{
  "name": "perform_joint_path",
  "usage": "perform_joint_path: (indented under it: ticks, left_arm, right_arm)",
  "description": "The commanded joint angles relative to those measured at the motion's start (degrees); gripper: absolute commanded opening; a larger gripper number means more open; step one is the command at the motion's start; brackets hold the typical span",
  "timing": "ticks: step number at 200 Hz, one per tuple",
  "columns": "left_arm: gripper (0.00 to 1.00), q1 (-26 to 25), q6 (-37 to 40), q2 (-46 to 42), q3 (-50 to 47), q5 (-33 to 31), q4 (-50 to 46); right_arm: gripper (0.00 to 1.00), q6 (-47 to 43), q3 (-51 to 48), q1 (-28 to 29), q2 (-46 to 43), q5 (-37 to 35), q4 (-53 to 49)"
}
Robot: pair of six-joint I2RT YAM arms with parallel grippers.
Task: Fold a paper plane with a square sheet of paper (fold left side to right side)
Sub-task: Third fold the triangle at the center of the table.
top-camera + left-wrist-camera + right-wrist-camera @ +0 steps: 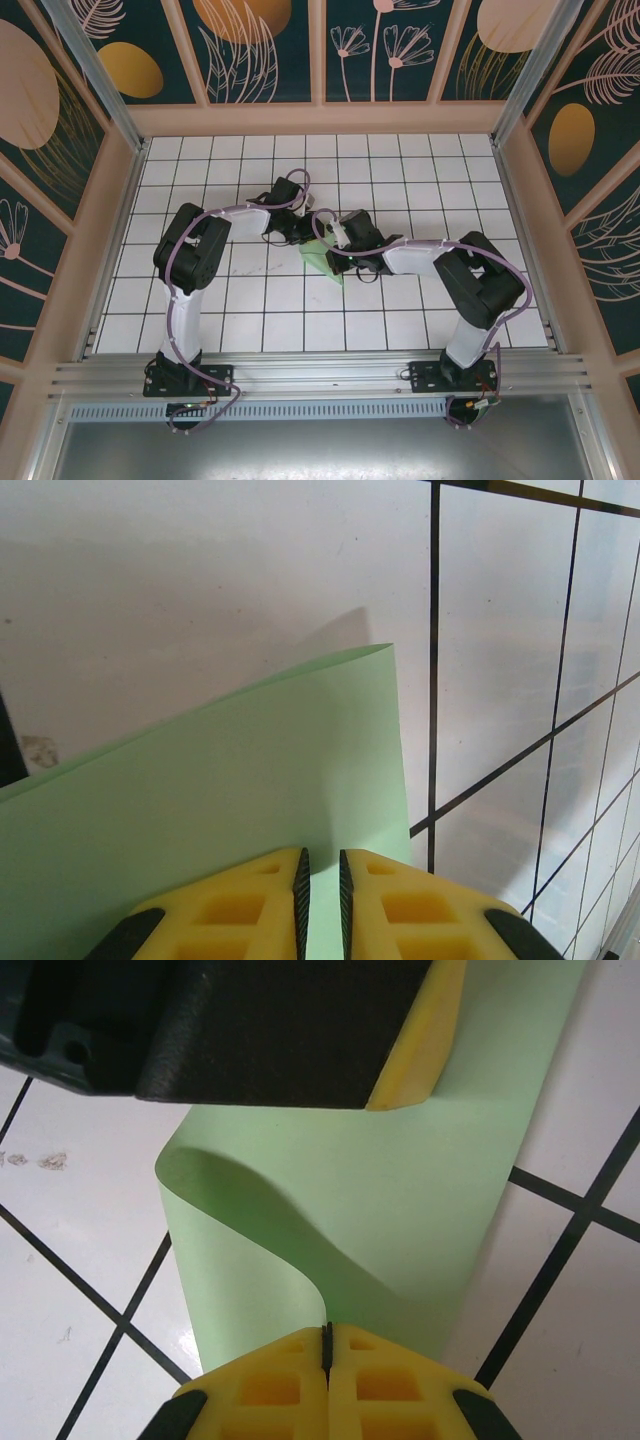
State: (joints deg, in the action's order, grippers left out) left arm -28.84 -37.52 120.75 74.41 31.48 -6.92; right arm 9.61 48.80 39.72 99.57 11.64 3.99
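Left tool (322, 855): pads all but together, over the square sheet of paper (250, 780), with nothing clamped between them.
Sheet: between the two tools, lower part flat, raised part curling over in a soft loop.
Right tool (327, 1328): pads pressed shut at the sheet's opposite end, seemingly nipping the curl's edge.
Step, I'd say: carrying the left side over to the right.
Doing it well: keep the flap low, match its corners to those beneath, then crease.
Watch for: the sheet skewing.
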Motion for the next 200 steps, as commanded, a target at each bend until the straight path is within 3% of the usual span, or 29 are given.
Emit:
perform_joint_path:
  ticks: [1, 200]
  left_arm:
    - [0.18, -0.42, 0.94, 1.68, -1.37, -1.75, -1.70]
    - [0.18, -0.43, 0.95, 1.41, -1.46, -1.69, -1.53]
  right_arm:
    - [0.00, 1.25, 1.80, -0.44, 1.00, -0.92, -0.92]
    - [0.00, 1.59, 3.21, -0.44, 3.01, -1.62, -2.28]
